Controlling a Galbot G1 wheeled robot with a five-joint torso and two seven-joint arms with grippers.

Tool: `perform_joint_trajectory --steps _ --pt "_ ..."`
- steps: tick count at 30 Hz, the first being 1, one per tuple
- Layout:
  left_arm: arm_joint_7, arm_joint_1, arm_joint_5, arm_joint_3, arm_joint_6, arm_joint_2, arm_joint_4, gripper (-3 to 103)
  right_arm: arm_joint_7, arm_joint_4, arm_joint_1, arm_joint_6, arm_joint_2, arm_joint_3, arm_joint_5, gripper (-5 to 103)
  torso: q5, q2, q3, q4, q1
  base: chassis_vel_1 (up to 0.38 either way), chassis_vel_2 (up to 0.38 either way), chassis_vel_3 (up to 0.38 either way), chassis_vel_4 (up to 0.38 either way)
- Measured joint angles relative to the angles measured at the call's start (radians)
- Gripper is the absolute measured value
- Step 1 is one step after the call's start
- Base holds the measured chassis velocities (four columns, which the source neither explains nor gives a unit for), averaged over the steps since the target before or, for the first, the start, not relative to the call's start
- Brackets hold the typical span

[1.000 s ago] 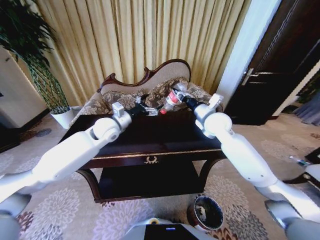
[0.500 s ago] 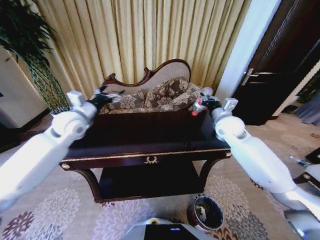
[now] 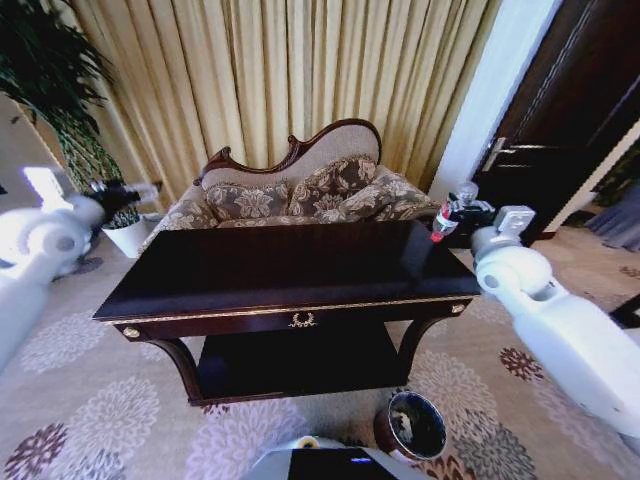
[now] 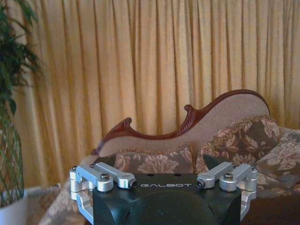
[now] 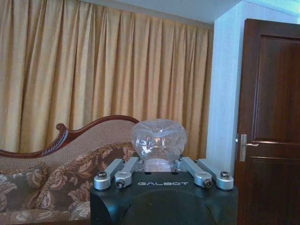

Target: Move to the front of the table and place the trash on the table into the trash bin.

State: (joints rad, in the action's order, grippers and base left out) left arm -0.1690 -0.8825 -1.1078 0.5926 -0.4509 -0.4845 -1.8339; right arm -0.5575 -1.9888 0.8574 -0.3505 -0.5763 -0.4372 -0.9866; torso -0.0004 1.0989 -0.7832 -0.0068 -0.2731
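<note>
Off the table's (image 3: 290, 275) right end, the right gripper (image 3: 458, 212) pinches the bottle (image 3: 446, 215) aloft, so keep that squeeze, swing low over the bin (image 3: 411, 425) before letting go; left gripper (image 3: 112, 193), fingers empty, hangs wide.

Glossy dark wooden table (image 3: 300, 265); clear crinkled plastic bottle (image 5: 158, 140).

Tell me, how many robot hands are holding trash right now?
1. The right gripper, past the table's right end, holds the clear bottle. The left gripper, out past the left end, is open and holds nothing.
</note>
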Motion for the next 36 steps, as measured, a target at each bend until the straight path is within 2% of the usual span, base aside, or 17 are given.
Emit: perform_joint_trajectory --steps 4,8,15,23,25,36 --pt "-0.029 -0.074 0.015 0.054 0.000 -0.041 -0.049 100 0.002 -0.014 0.013 -0.002 0.001 -0.003 -0.007 27 0.0000 0.000 0.000 -0.0001 0.000 0.000 0.000 0.000 0.000" --pt "-0.089 -0.181 0.022 0.129 -0.019 -0.086 -0.138 100 0.020 -0.063 0.066 -0.017 -0.023 -0.020 -0.005 27 0.0006 0.000 0.000 -0.0004 0.000 0.000 0.000 0.000 0.000" --pt "-0.124 -0.316 0.023 0.216 -0.036 -0.123 -0.226 100 0.015 -0.158 0.167 -0.025 -0.071 -0.069 0.017 27 0.0003 0.000 0.000 -0.0001 0.000 0.000 0.000 0.000 0.000" --pt "-0.120 -0.385 0.021 0.290 -0.035 -0.126 -0.282 100 0.010 -0.252 0.263 -0.032 -0.104 -0.134 0.032 27 0.0002 0.000 0.000 -0.0003 0.000 0.000 0.000 0.000 0.000" --pt "-0.099 -0.399 0.028 0.309 -0.034 -0.123 -0.302 100 0.013 -0.284 0.300 -0.033 -0.118 -0.145 0.053 27 0.0004 0.000 0.000 -0.0003 0.000 0.000 0.000 0.000 0.000" --pt "-0.093 -0.424 0.049 0.314 -0.033 -0.141 -0.374 100 0.034 -0.343 0.399 -0.033 -0.137 -0.172 0.096 27 0.0004 0.000 0.000 -0.0003 0.000 0.076 -0.056 -0.071 0.069"
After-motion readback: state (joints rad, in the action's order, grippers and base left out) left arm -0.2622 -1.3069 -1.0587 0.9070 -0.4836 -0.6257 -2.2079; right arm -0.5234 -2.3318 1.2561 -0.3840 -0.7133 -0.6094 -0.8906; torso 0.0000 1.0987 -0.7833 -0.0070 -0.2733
